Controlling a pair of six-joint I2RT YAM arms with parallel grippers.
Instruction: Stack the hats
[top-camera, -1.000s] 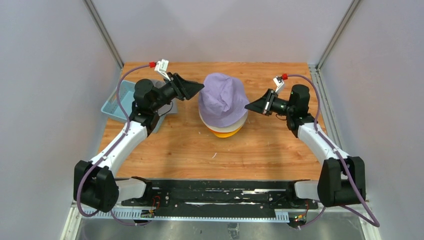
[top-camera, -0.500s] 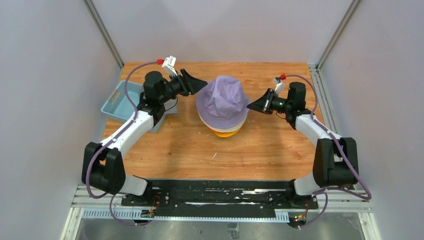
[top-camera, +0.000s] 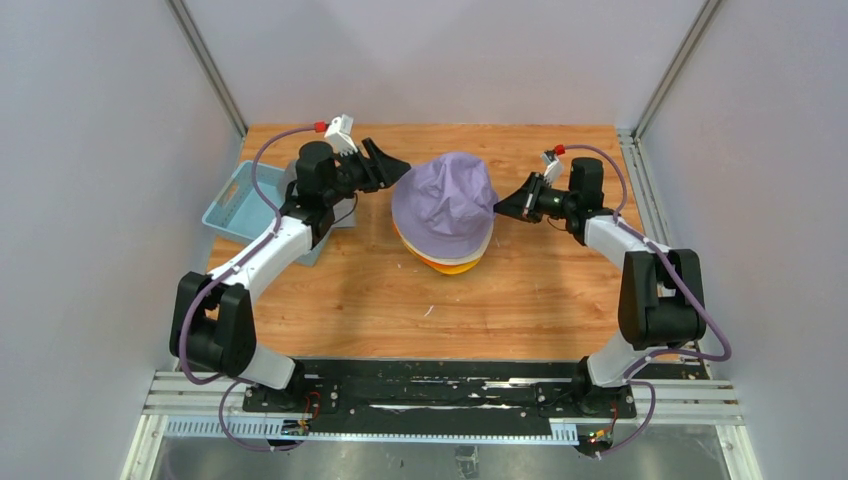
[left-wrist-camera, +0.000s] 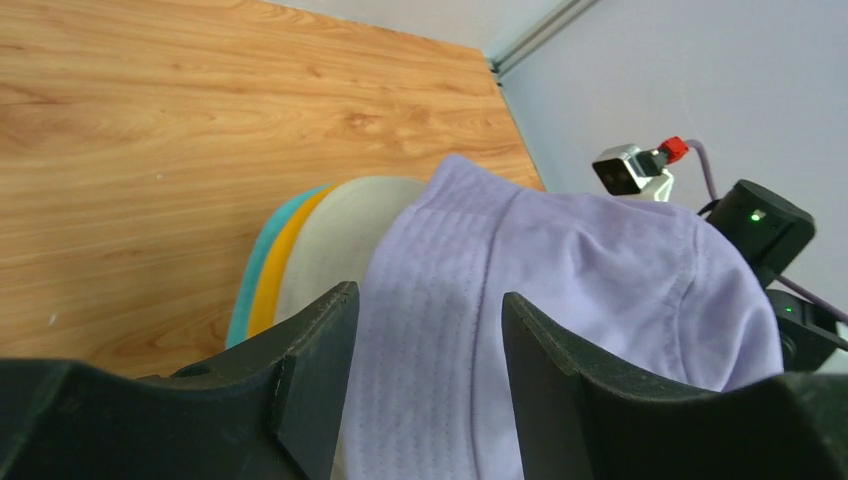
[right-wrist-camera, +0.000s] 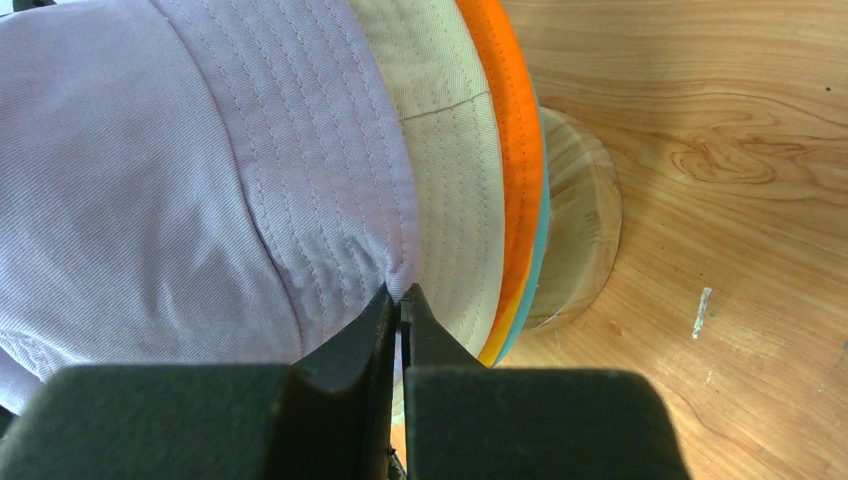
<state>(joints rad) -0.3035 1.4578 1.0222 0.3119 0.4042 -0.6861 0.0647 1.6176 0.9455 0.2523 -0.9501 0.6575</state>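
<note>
Both arms have closed in on the lavender hat (top-camera: 445, 200), which now sits lower over the beige hat (right-wrist-camera: 450, 170) at the middle of the surface (top-camera: 540, 290). Its brim is pinched by the right fingers (right-wrist-camera: 350, 355). The left fingers (left-wrist-camera: 310, 360) are spread, grasping nothing. Pulling the brim down evenly would likely seat it best.

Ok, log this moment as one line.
lavender hat topmost | left hand open, facing it | right hand shut on its brim

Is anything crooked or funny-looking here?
Yes. The soft lavender fabric bucket hat sits lopsided on the stack: the beige hat and orange hat poke out on the near side. The right gripper pinches its brim.
</note>
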